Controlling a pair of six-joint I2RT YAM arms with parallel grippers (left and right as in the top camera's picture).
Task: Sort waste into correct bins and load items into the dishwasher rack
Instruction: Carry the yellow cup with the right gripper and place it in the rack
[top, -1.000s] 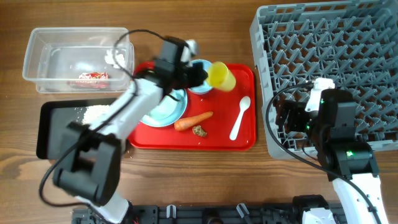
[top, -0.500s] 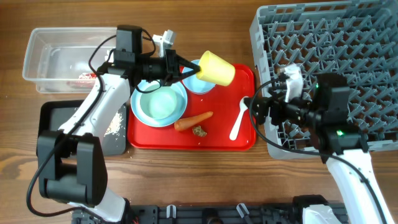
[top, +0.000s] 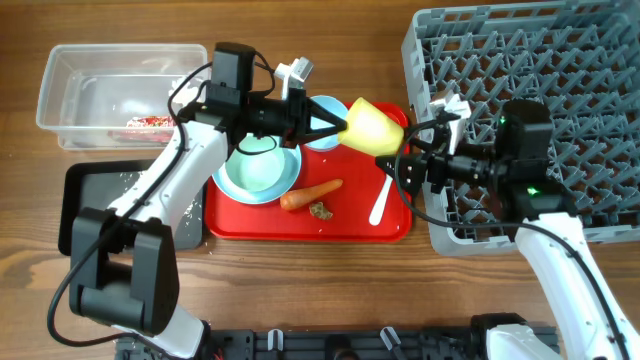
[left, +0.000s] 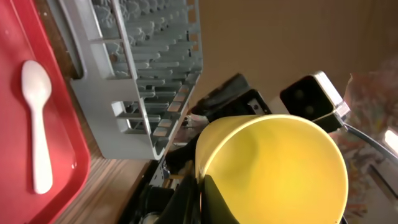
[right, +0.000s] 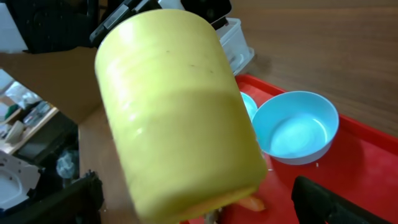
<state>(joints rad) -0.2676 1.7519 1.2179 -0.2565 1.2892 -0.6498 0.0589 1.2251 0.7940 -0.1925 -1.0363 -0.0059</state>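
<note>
Above the far right corner of the red tray, the yellow cup is held on its side off the surface, its rim pinched between the fingers of the left gripper, while the right gripper is seen spread wide and empty close by the cup's base.

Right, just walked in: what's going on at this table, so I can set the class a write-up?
The left end effector grips the yellow cup by its rim, holding it above the red tray, tipped sideways toward the right arm. The right end effector is open beside the cup's base, not closed on it, next to the grey dishwasher rack; this looks like a handover. The carrot, brown scrap, white spoon, light-blue dish and a small bowl lie on the tray.
</note>
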